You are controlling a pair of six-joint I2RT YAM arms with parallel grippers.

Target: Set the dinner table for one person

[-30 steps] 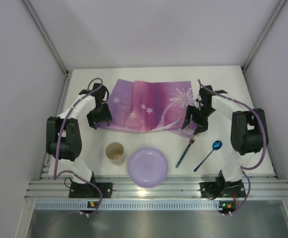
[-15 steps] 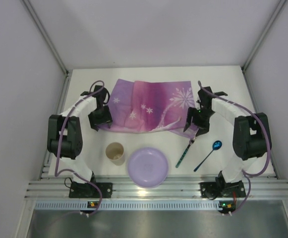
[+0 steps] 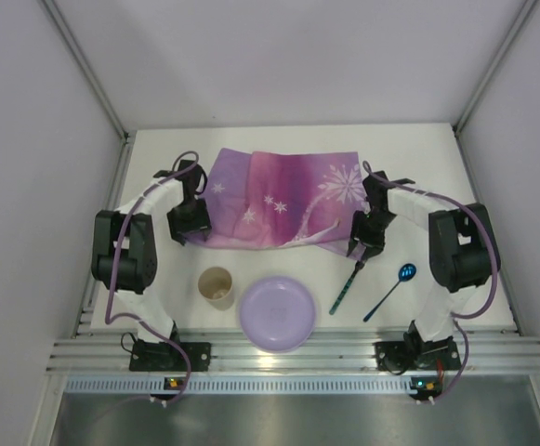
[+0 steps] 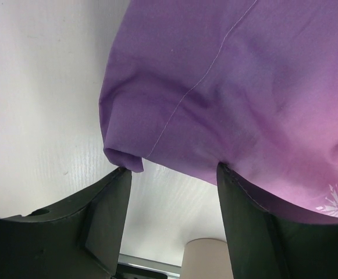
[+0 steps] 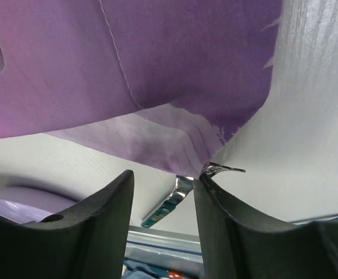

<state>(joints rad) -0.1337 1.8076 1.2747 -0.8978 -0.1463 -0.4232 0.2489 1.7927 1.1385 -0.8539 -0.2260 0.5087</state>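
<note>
Placemat [image 3: 279,200]: lay with its long axis left-right on the counter [image 3: 437,167];
Left tool [image 3: 190,223]: jaws stood apart at its near-left corner;
Right tool [image 3: 363,234]: jaws stood apart at its near-right corner

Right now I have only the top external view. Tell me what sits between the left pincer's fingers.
Observer: The placemat's curled near corner lies at the left pincer's fingertips. The jaws stand apart, not closed on cloth.
Operator: Now report the right side.
Observer: The right pincer is open too, its fingers flanking the placemat's near edge.
Operator: Check the fork.
Observer: The fork's metal head lies partly under that edge, right at one fingertip.
</note>
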